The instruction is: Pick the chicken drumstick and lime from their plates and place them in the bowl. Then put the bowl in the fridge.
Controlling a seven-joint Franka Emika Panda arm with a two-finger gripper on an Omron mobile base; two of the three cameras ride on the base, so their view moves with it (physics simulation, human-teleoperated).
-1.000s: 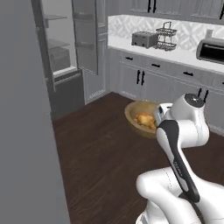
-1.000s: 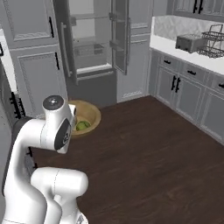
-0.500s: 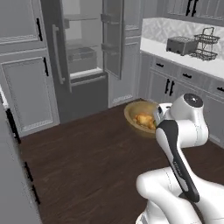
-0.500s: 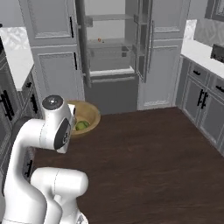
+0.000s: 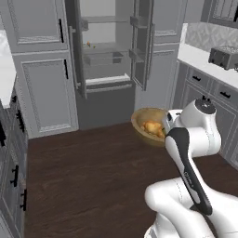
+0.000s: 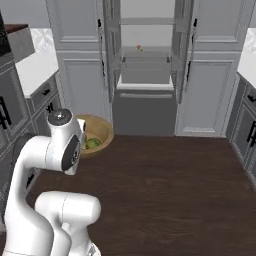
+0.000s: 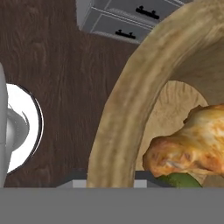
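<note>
Chicken drumstick (image 7: 192,144) and lime (image 7: 179,180) sit in the bowl (image 7: 127,105), jaws pinching its rim; open fridge (image 6: 146,75) ahead, bowl not yet shelved.

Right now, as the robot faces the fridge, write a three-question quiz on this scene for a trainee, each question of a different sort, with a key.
1. True or false: the fridge doors are shut.
2. Multiple choice: what lies in the bowl? A) nothing B) the lime alone C) the chicken drumstick and the lime D) a spoon
3. Short answer: is the bowl standing on a fridge shelf or carried at the arm over the dark wood floor?

Key
1. False; both doors stand open, showing shelves and a drawer.
2. C.
3. Carried at the arm; the gripper, closed on its rim, shows at the bottom of the hand view.
</note>
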